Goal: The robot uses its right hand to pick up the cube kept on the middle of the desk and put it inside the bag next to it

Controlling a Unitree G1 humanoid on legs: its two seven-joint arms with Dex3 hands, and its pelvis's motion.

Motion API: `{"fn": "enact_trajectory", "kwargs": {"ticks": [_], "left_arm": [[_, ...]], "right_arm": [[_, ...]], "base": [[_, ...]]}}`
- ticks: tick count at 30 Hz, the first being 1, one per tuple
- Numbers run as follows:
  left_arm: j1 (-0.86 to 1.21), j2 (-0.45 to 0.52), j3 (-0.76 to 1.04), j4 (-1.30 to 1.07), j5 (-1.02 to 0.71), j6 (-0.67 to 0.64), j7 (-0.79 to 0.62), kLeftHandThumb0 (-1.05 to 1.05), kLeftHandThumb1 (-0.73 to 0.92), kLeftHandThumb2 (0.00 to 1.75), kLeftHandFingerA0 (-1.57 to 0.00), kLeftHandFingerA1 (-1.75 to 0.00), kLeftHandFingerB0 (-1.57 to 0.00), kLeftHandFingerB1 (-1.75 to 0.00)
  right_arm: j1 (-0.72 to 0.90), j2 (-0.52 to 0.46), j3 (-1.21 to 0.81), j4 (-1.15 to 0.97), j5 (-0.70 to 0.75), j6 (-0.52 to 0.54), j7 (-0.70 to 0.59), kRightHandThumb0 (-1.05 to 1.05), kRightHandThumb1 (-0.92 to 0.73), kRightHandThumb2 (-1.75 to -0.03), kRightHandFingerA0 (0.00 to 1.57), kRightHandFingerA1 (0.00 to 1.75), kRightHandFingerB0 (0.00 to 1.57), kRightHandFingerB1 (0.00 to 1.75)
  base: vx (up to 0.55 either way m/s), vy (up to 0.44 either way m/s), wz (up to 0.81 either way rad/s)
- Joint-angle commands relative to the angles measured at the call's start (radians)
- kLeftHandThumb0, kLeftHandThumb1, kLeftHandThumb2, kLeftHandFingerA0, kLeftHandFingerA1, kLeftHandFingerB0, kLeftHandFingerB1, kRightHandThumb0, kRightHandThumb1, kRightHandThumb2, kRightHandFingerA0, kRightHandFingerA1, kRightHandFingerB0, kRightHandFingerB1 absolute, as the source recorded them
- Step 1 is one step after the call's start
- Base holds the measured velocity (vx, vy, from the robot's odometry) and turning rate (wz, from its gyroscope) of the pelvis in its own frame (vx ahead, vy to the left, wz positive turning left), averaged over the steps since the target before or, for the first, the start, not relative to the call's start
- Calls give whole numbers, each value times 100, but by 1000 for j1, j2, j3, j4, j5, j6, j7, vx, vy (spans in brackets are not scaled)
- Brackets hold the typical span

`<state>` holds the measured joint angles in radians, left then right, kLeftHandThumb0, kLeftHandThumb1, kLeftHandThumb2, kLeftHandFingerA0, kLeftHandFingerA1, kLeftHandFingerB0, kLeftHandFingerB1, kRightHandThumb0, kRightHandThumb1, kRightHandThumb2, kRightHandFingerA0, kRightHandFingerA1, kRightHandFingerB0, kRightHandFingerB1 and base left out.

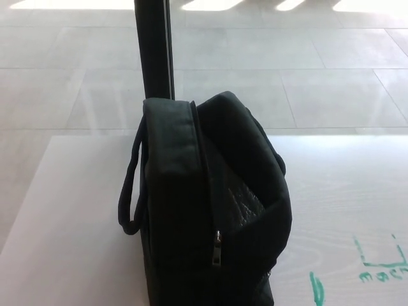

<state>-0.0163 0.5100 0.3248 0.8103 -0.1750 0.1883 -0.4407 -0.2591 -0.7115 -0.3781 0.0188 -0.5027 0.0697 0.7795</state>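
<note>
Neither hand shows for us; we see only our black bag (210, 204) standing upright on the white desk (70, 242), zipper pull (218, 247) hanging.

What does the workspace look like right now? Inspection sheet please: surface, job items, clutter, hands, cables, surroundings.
Surface: white wood-grain desk top, green marker writing near its right edge.
Job's things: black fabric bag stands upright on the desk, its zip pull hanging at the front, carry strap on its left side; cube not seen.
Clutter: nothing seen.
Hands: neither in view.
Cables: nothing seen.
Surroundings: pale tiled floor beyond the desk; dark upright post behind the bag.
</note>
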Motion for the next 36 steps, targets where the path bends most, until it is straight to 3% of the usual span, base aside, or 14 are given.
{"fn": "enact_trajectory", "kwargs": {"ticks": [1, 2, 4, 7, 8, 17, 21, 24, 25, 28, 29, 34, 35, 36], "left_arm": [[32, 3, -5, -1, 12, -39, 17, -74, 62, 59, -39, -57, -36, -46], [25, -1, 5, 15, 0, -34, 16, -71, 62, 58, -39, -57, -36, -45], [26, -1, 9, 15, -2, -24, 20, -72, 62, 58, -38, -56, -36, -45], [24, 3, 8, 20, -2, -21, 14, -71, 47, 95, -36, -63, -20, -50], [27, 7, -4, 21, 11, -33, 9, -73, 62, 59, -38, -56, -34, -44], [52, -3, 3, -34, 7, -20, 36, -72, 64, 58, -42, -59, -39, -49], [40, 1, 2, -10, 10, -35, 33, -72, 61, 58, -41, -59, -38, -48], [35, 5, 2, -7, 4, -18, 18, -72, 61, 58, -38, -59, -36, -47], [35, 1, 8, -8, -3, -13, 22, -69, 61, 58, -39, -59, -35, -46], [44, 0, 3, -10, 9, -24, 36, -71, 62, 59, -43, -62, -40, -50], [40, 11, -15, -2, 25, -15, 28, -72, 63, 58, -43, -60, -38, -47], [44, 25, -34, 13, 28, 4, 0, -76, 47, 94, -37, -63, -22, -49], [47, 27, -38, 5, 30, 3, 3, -75, 62, 61, -37, -55, -32, -42], [46, 26, -36, 12, 23, 6, -1, -72, 47, 95, -38, -64, -18, -48]], "right_arm": [[275, 70, -274, 118, 97, -54, -294, -82, -61, -97, 8, 51, 5, 41], [297, 84, -303, 146, 113, -69, -317, -37, -47, -105, 2, 53, 0, 49], [315, 86, -321, 187, 130, -87, -330, -74, -76, -63, 8, 42, 13, 26], [348, 88, -345, 235, 131, -74, -354, -76, -60, -99, 3, 49, 6, 34], [368, 93, -356, 241, 130, -71, -365, -92, -66, -101, 0, 49, 11, 33], [465, 156, -396, 372, 157, -120, -482, -39, -45, -105, 3, 54, 0, 51], [453, 152, -390, 473, 181, -141, -513, -75, -78, -62, 9, 49, 11, 32], [451, 153, -382, 562, 188, -160, -556, -38, -48, -106, 2, 53, 0, 50], [447, 160, -375, 582, 190, -151, -562, -88, -66, -99, 1, 50, 8, 40], [426, 187, -351, 666, 220, -142, -567, -73, -79, -63, 8, 43, 14, 29], [432, 202, -336, 655, 218, -132, -563, -37, -50, -107, 2, 53, 0, 50], [442, 236, -269, 752, 267, -229, -498, -37, -50, -107, 1, 53, 0, 50], [435, 240, -252, 781, 273, -255, -503, -68, -78, -63, 13, 50, 14, 36], [436, 243, -239, 785, 287, -246, -482, -68, -78, -62, 13, 50, 13, 36]], "base": [[0, 0, 0], [0, 0, 0], [0, 0, 0], [0, 0, 0], [0, 0, 0], [0, 0, 0], [0, 0, 0], [0, 0, 0], [0, 0, 0], [0, 0, 0], [0, 0, 0], [0, 0, 0], [0, 0, 0], [0, 0, 0]]}}
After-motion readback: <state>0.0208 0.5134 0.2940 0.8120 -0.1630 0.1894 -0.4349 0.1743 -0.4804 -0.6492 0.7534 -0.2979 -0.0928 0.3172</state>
